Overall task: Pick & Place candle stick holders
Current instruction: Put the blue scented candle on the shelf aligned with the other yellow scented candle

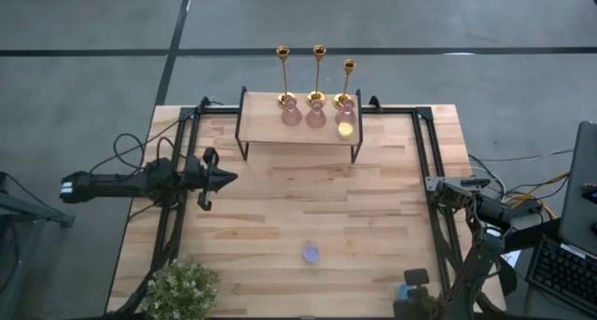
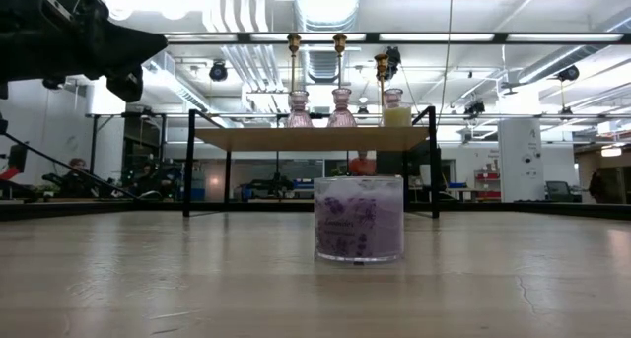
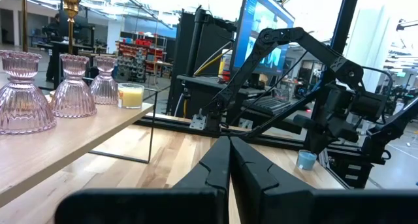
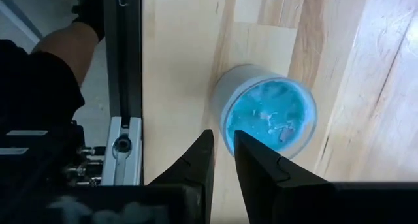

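Obs.: three shiny gold metal candle stick holders w/ thin stems stand in a row along the far edge of a small raised wooden shelf w/ black metal legs, at the far middle of the light wood-plank desk. Just in front of them on the shelf: three pink ribbed glass holders and a pale yellow candle in a glass.

Left pincer hovers over the desk's left side, well apart from the shelf, pointing toward desk centre; fingers pressed together, nothing held. Right pincer sits low at the desk's near right corner, directly above a small round blue candle in a grey cup; fingers nearly closed w/ a narrow gap, holding nothing.

Purple candle in a clear glass jar stands near-centre on the desk. Green potted plant at near left corner.
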Tool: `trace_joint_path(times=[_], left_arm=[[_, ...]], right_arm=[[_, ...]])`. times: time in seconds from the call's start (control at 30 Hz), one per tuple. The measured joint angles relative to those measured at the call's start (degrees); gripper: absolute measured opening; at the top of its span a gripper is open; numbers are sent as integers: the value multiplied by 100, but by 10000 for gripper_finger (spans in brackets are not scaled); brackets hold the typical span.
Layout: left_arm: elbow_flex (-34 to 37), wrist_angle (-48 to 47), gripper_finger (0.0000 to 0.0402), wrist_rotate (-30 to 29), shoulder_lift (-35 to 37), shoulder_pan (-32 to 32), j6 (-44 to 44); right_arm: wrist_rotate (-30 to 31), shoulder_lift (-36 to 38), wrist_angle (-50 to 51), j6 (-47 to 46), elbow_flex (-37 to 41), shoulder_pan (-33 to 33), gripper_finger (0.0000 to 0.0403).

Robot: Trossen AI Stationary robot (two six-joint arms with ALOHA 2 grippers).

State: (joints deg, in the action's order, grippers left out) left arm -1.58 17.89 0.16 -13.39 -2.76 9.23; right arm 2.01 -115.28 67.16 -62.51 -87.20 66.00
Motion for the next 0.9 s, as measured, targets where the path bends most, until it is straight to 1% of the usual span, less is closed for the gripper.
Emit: trace_joint_path(times=[0.2,0.9], left_arm=[[-1,0,14,0,0,0,0],[-1,0,14,0,0,2,0]], right_arm=[[116,0,-7,-4,11,0,52],[114,0,-139,-54,137,0,52]])
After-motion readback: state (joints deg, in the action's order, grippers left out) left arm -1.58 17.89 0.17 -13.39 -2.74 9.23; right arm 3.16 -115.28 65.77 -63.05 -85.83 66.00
